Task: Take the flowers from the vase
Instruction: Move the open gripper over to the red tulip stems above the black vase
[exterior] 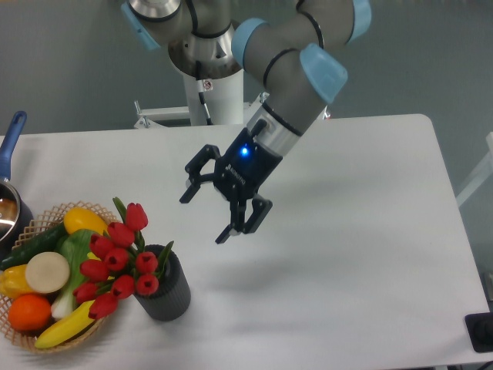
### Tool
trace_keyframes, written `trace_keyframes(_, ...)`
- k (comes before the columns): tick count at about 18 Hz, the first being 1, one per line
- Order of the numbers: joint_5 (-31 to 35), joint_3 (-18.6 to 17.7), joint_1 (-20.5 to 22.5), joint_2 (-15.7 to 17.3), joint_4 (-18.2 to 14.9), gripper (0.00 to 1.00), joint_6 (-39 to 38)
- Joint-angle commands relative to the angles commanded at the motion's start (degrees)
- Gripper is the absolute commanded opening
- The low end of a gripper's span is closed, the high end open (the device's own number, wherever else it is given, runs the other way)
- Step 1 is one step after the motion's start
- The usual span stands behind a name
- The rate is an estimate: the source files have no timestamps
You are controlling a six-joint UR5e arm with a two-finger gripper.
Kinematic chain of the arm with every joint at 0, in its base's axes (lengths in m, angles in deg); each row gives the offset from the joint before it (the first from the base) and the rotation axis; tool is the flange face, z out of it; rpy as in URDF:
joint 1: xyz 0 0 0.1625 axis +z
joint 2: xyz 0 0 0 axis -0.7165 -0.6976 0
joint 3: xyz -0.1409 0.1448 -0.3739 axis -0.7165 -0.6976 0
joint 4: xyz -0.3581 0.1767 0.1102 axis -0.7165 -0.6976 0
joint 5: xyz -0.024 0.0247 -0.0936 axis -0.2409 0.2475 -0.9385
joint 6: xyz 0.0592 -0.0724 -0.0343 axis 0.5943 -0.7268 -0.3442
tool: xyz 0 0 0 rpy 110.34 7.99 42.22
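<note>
The flowers [115, 258], red closed tulip buds with green leaves, lean left out of the vase [165, 288], a small dark ribbed cylinder near the table's front left. The bunch spreads over the edge of the basket beside it. My gripper [203, 217] hangs open above the table, up and to the right of the flowers and apart from them, its fingers spread wide with nothing between them. A blue light glows on its wrist.
A wicker basket [86, 209] with green, yellow and orange fruit and vegetables stands left of the vase, touching the flowers. A pot with a blue handle [11, 140] sits at the far left edge. The white table [354, 247] stretches to the right.
</note>
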Motion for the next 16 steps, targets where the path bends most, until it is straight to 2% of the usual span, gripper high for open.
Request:
trace_keyframes(7, -0.09, 2.9, -2.55, -4.92, 6.42, 1.0, -8.96)
trace_keyframes(16, 0.78, 2.29, -4.39, -5.8, 6.69, 1.0, -9.59)
